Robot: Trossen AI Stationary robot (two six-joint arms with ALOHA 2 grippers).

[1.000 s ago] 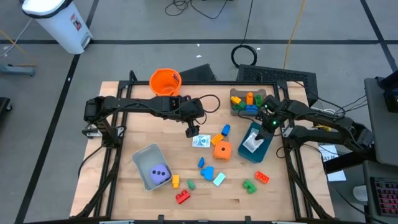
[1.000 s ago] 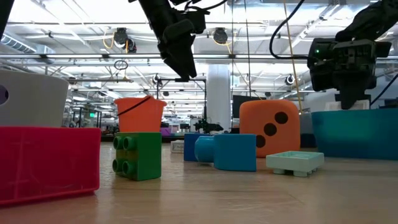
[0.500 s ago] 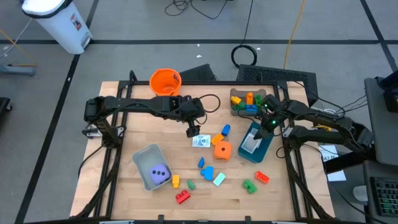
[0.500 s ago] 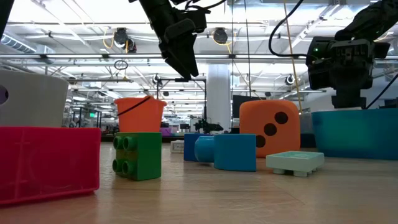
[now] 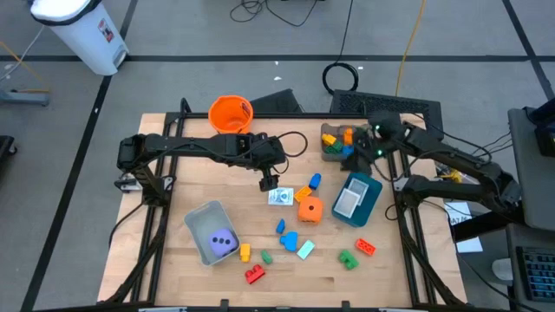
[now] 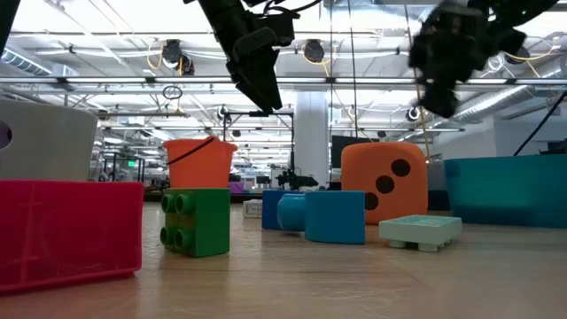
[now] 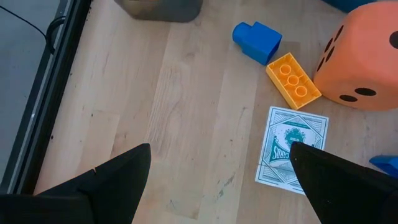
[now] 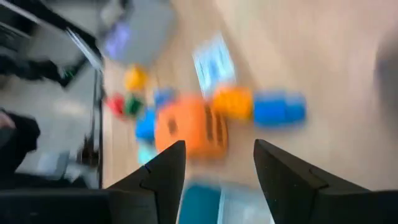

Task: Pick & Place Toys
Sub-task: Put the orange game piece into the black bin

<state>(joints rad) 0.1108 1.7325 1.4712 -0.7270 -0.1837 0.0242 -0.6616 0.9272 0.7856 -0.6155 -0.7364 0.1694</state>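
Observation:
Bright blocks lie scattered on the wooden table: an orange dotted die (image 5: 310, 209), a white picture card (image 5: 279, 197), a yellow block (image 5: 303, 192) and blue blocks (image 5: 287, 234). A purple die (image 5: 223, 242) lies in a grey bin (image 5: 201, 217). My left gripper (image 5: 268, 182) hangs open and empty above the table, beside the card (image 7: 291, 149). My right gripper (image 5: 362, 155) is open and empty, high above the table between the far grey bin (image 5: 329, 132) and the teal bin (image 5: 368, 204). It also shows in the low view (image 6: 443, 53).
An orange bucket (image 5: 231, 113) stands at the far edge. The far grey bin holds several blocks. The teal bin holds a white card (image 5: 347, 201). Red (image 5: 254, 274) and green (image 5: 348, 258) blocks lie near the front edge. Bare wood lies at the table's left.
My right gripper has risen from just above the teal bin and swung toward the table's far edge, toward the far grey bin, tipping as it went. It has opened partway. My left arm has kept still.

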